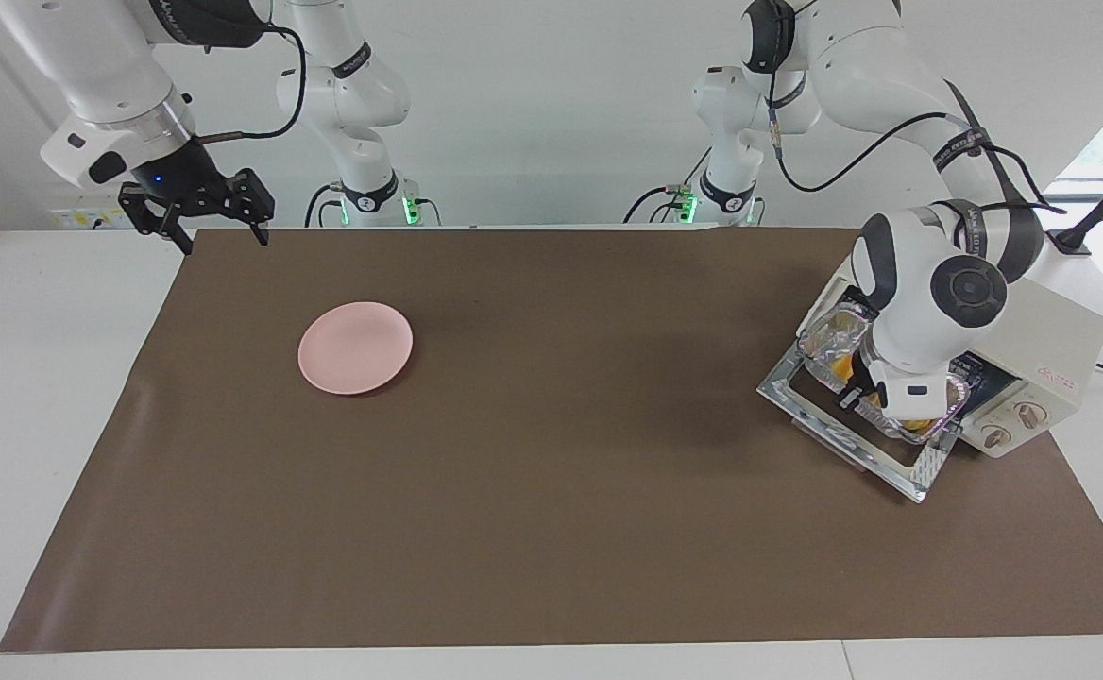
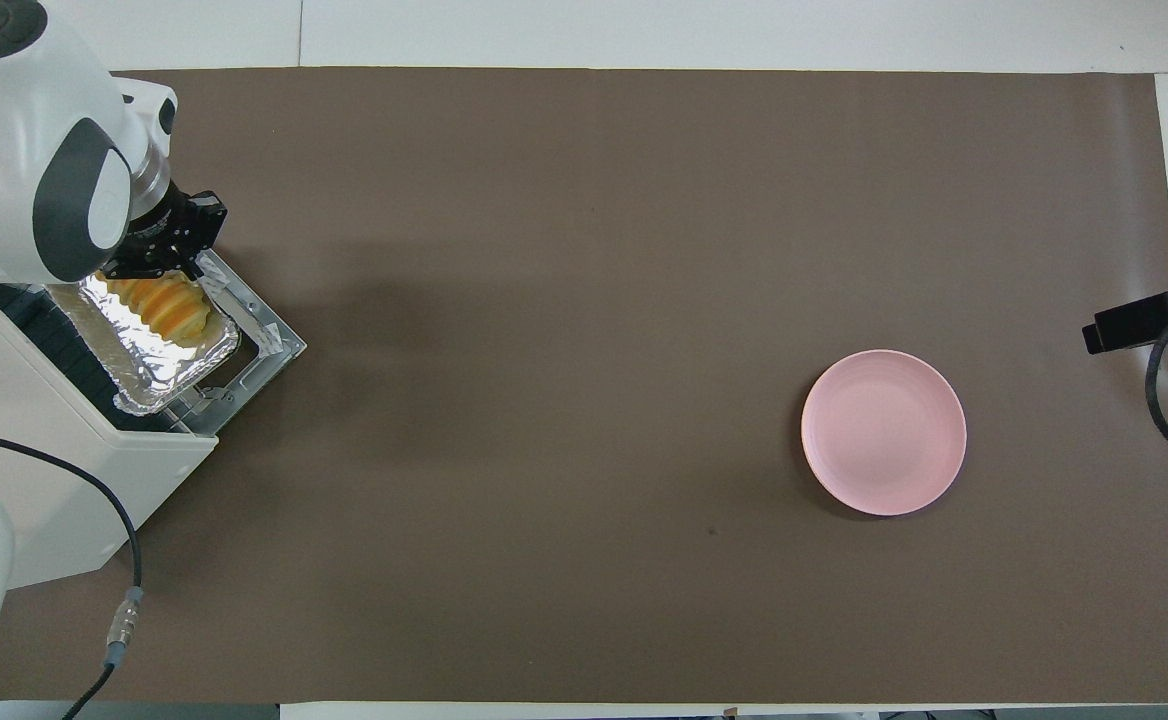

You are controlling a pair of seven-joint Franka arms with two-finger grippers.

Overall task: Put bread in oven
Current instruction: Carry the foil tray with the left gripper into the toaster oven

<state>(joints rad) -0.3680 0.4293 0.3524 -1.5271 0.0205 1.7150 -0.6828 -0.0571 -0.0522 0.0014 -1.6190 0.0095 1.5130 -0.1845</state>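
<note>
The bread (image 2: 159,305), a ridged golden-orange loaf, lies in a silver foil tray (image 2: 159,372). My left gripper (image 2: 159,255) is shut on the tray's rim and holds the tray in the mouth of the cream-white oven (image 2: 44,480), over its dropped-open glass door (image 2: 266,338). In the facing view the left gripper (image 1: 856,395) and its wrist cover most of the bread; the tray (image 1: 835,331) shows at the oven (image 1: 1043,326) opening above the door (image 1: 844,442). I cannot tell whether the tray rests on the rack. My right gripper (image 1: 197,212) waits open.
A round pink plate (image 1: 355,348) sits on the brown mat toward the right arm's end of the table; it also shows in the overhead view (image 2: 884,432). The right gripper's tip (image 2: 1134,322) shows at the mat's edge beside it.
</note>
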